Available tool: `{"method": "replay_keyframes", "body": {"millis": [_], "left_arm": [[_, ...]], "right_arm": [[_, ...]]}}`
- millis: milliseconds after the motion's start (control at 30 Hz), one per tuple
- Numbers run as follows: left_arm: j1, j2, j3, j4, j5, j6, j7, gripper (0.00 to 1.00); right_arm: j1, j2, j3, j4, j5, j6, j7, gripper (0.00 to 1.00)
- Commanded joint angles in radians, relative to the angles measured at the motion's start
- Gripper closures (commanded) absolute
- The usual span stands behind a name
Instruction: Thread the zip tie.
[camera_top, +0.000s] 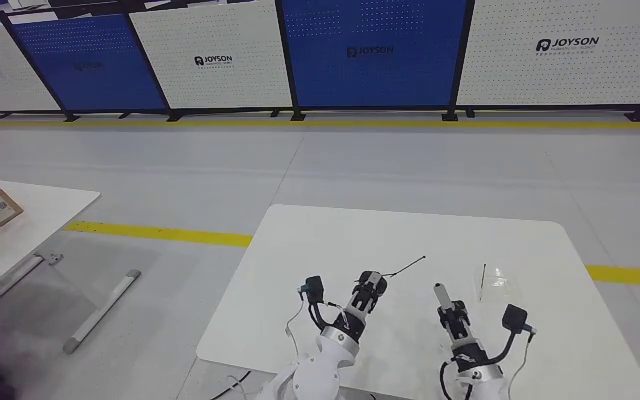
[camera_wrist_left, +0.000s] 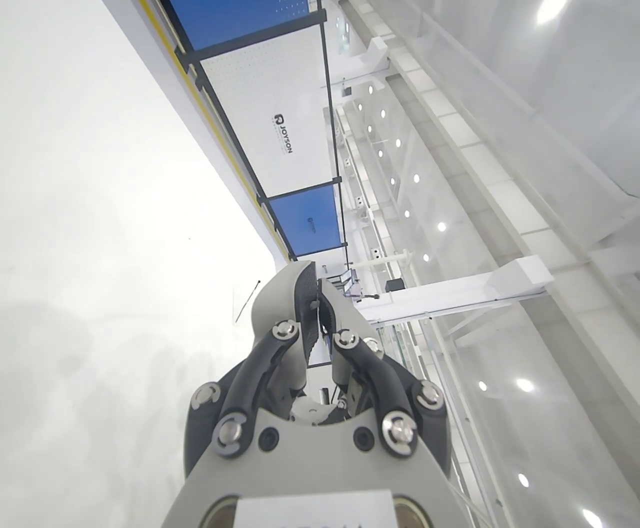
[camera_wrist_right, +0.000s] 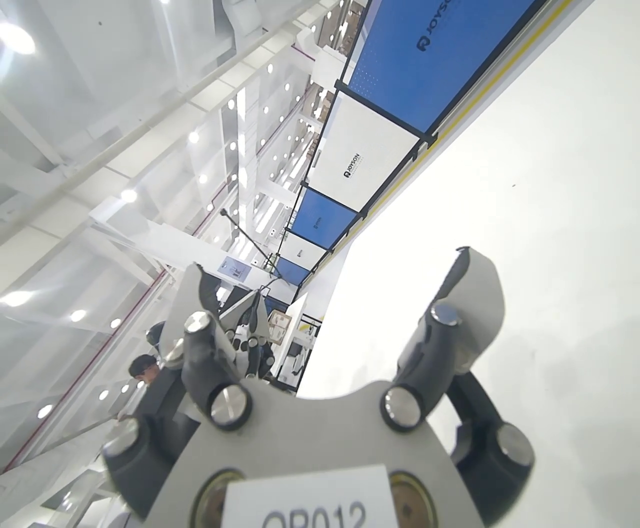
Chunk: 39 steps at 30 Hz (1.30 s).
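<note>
- A thin black plastic zip tie (camera_top: 401, 269) is held clamped by the left gripper (camera_wrist_left: 316, 290) over the white table (camera_top: 300, 260), its strap straight.
- The right gripper (camera_wrist_right: 330, 262) is seen nearby, fingers apart, empty.
- No loop is formed; threading is judged not yet begun.

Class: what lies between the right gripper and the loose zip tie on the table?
Nothing: the top view shows only bare table between the right gripper and the loose zip tie.
</note>
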Motion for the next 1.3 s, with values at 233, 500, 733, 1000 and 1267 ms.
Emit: {"method": "replay_keyframes", "body": {"millis": [233, 500, 733, 1000, 1267], "left_arm": [[0.022, 0.000, -0.022, -0.031, -0.106, 0.001, -0.054, 1.00], [0.027, 0.001, -0.036, -0.050, -0.129, 0.009, -0.062, 1.00], [0.025, 0.002, -0.034, -0.049, -0.134, 0.016, -0.093, 1.00], [0.026, 0.004, -0.028, -0.053, -0.103, 0.035, -0.095, 1.00], [0.021, 0.003, -0.013, -0.039, -0.099, 0.031, -0.115, 1.00]], "right_arm": [[0.047, 0.012, -0.039, 0.067, -0.405, -0.047, -0.019, 0.00], [0.052, 0.011, -0.042, 0.090, -0.438, -0.060, -0.067, 0.00], [0.069, 0.014, -0.050, 0.109, -0.495, -0.040, 0.000, 0.00], [0.076, 0.014, -0.055, 0.110, -0.506, -0.034, 0.009, 0.00], [0.092, 0.010, -0.078, 0.117, -0.534, 0.022, 0.039, 0.67]]}}
